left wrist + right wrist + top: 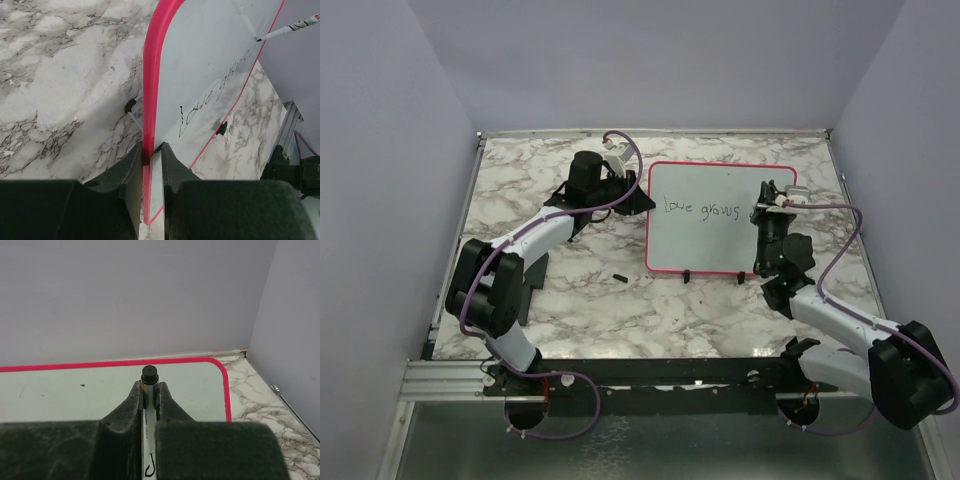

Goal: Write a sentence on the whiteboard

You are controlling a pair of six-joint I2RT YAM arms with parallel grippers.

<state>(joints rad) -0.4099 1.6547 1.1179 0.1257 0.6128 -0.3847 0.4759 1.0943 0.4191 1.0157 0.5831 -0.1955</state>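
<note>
The whiteboard [720, 245] is held at a tilt over the marble desk [590, 310], a bit to the right of the middle. The sentence [702, 208] runs across it in thin dark ink and reads "Love grows" so far.

The left claw [151, 150] is closed tight on the board's pink frame [150, 75], at the left short side. The right claw [149, 386] is closed tight on a marker [149, 374], with the back end of the marker poking out between its fingers. In the left wrist view the marker's tip sits at the end of the last word.

The board looks thin, stiff and light. Its white face is smooth and shiny, so I think it would slide on the desk when the marker pushes on it. The frame is the best place to grab it, because the rim gives the claw something to pinch. A grab there also stays away from the ink, which would likely smear if rubbed.

The marker is thin, round and smooth. It could twist or slip in the claw if pushed down too hard, so a soft push is best.
</note>
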